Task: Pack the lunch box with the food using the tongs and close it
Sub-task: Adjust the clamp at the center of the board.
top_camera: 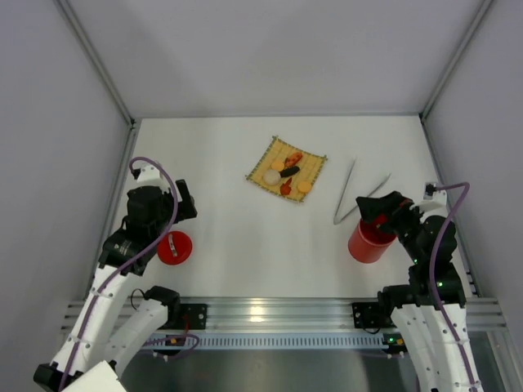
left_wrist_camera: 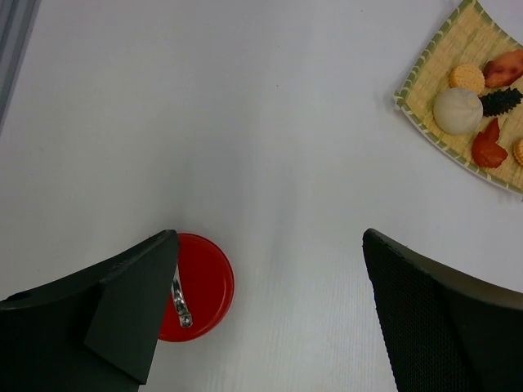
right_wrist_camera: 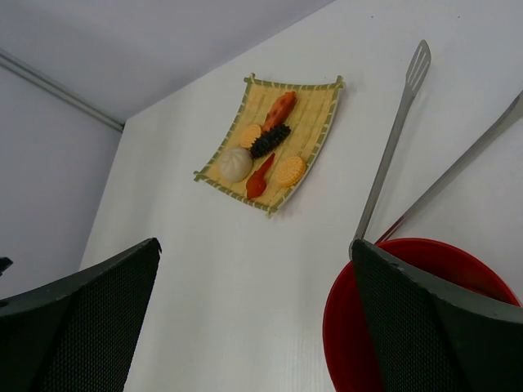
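The open red lunch box (top_camera: 368,242) stands at the right, just under my right gripper (top_camera: 381,209). In the right wrist view its rim (right_wrist_camera: 339,327) lies partly behind the right finger. The matching lid (top_camera: 174,247) lies flat at the left, with a small metal tab on it, beside my left gripper (top_camera: 185,204). The food (top_camera: 287,171) rests on a yellow woven mat (top_camera: 277,150): a white bun (right_wrist_camera: 235,163), biscuits, red pieces and a dark one. The tongs (top_camera: 353,194) lie on the table behind the lunch box. Both grippers (left_wrist_camera: 268,234) (right_wrist_camera: 254,242) are open and hold nothing.
Grey walls enclose the white table on three sides. An aluminium rail (top_camera: 270,312) with the arm bases runs along the near edge. The mat (left_wrist_camera: 466,41) sits mid-table toward the back, at the upper right of the left wrist view.
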Controlling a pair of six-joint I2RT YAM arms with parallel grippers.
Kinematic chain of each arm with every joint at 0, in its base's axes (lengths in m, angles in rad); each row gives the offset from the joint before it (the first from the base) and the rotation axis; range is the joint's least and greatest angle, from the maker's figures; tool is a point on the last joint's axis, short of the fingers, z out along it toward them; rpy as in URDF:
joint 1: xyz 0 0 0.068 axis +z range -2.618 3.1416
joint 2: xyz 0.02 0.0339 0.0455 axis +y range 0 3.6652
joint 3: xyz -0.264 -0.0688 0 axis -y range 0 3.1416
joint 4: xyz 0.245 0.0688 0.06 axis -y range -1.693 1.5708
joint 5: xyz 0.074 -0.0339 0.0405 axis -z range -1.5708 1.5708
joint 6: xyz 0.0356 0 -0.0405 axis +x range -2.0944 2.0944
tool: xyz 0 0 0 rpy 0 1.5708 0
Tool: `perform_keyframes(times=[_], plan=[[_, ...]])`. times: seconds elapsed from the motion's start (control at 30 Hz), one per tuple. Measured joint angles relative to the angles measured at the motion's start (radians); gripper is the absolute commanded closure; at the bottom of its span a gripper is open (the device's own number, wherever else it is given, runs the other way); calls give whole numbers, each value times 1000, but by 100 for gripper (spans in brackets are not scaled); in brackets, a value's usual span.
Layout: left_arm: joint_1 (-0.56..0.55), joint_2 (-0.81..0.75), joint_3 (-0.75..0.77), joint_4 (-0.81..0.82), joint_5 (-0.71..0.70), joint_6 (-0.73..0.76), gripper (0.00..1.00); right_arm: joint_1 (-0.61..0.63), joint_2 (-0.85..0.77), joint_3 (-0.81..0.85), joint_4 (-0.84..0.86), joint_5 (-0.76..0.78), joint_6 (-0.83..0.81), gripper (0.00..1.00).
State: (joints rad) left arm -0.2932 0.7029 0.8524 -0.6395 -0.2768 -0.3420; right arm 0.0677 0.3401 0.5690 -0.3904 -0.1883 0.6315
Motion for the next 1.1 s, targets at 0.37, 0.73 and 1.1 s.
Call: perform_keyframes(times=[0.37,0.73,1.1], plan=[[0,32,0,2,55,2,1,0,0,2,-3,9,-1,1],[-6,227,30,19,213,-12,1,0,25,57,-37,20,-17,0],[-278,530,225,140,182,-58,1,0,29,71,-64,30,-22,0]])
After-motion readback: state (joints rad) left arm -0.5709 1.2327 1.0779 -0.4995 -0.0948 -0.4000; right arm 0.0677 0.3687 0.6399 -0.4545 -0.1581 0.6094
